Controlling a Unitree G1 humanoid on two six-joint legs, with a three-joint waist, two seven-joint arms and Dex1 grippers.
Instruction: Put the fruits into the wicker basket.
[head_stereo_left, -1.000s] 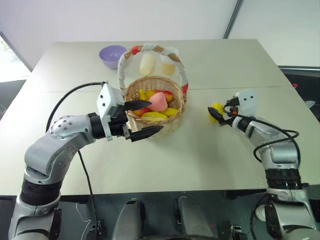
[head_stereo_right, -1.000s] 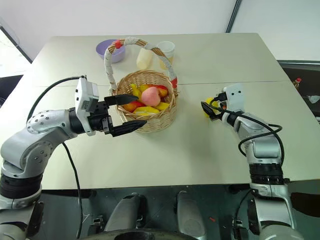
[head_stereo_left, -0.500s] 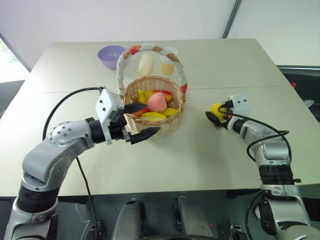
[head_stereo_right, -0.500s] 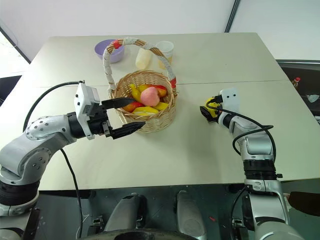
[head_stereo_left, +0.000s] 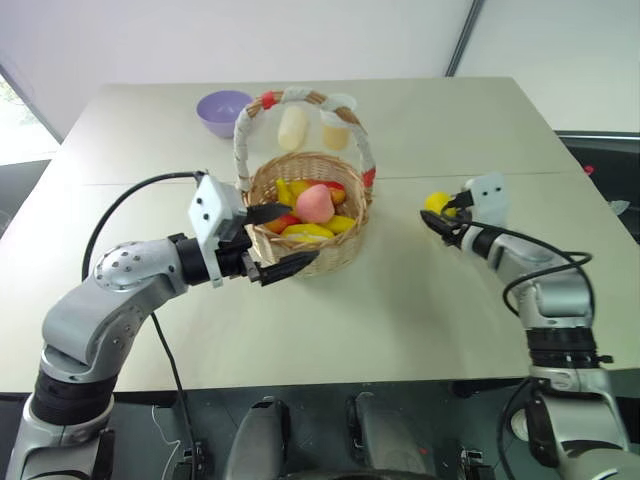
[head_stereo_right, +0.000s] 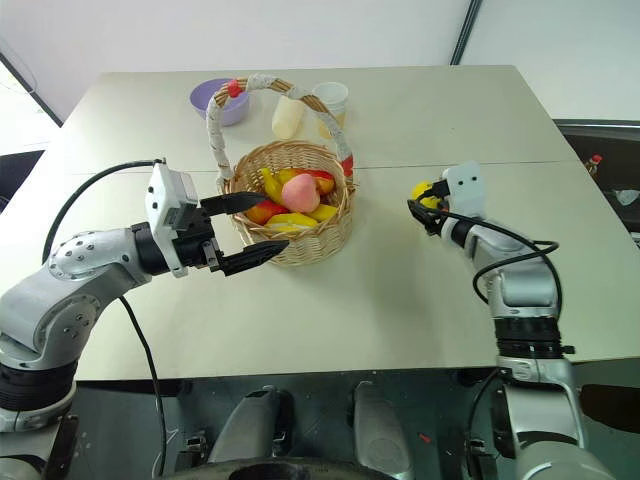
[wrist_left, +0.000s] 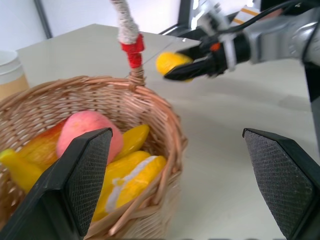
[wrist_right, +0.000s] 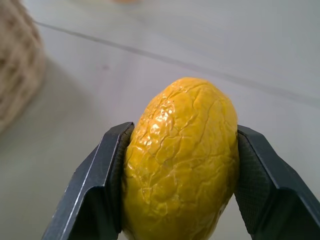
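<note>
Pinching the lemon (wrist_right: 179, 160), the right end effector (head_stereo_left: 441, 213) has lifted it off the table (head_stereo_left: 420, 310).

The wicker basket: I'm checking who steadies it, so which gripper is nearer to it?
Left. The left gripper stands open around the near rim of the wicker basket, one finger inside. The right gripper, shut on the lemon, is off to the basket's right, apart from it.

The scene was evenly and brightly lit, with soft daylight from a window at the far left. Shadows on the table (head_stereo_left: 420, 300) were faint and diffuse. In the right wrist view the lemon (wrist_right: 179, 160) was sharp with small glossy highlights, while the wicker basket (wrist_right: 17, 75) behind it was blurred.
</note>
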